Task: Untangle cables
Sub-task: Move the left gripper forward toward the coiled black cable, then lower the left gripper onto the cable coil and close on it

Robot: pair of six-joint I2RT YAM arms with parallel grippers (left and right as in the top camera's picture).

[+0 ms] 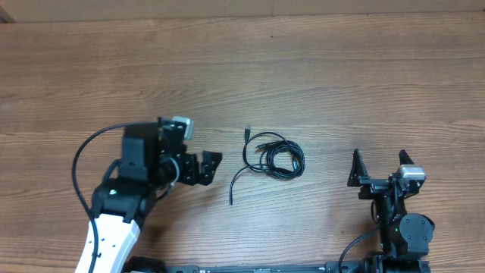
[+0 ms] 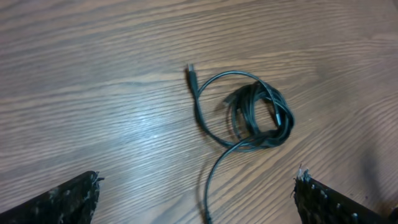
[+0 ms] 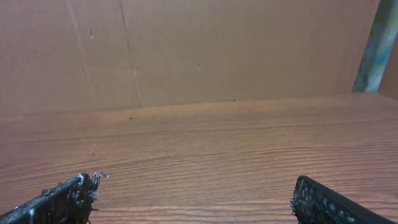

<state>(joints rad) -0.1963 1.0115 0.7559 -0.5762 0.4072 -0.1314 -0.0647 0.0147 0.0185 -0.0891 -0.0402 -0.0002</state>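
The cables (image 1: 276, 158) lie as a small black coiled bundle on the wooden table near the middle, with one strand trailing down-left to a plug end and another plug end at the upper left. In the left wrist view the cables (image 2: 252, 115) lie ahead of the fingers. My left gripper (image 1: 203, 167) is open and empty, just left of the bundle, pointing at it (image 2: 198, 193). My right gripper (image 1: 379, 168) is open and empty at the right, well apart from the cables. In the right wrist view the right gripper (image 3: 194, 196) faces bare table, with no cable in sight.
The wooden table (image 1: 242, 68) stretches far behind the cables. A brown cardboard wall (image 3: 199, 50) stands at the table's far edge. A thick black arm cable (image 1: 79, 163) loops at the left arm's side.
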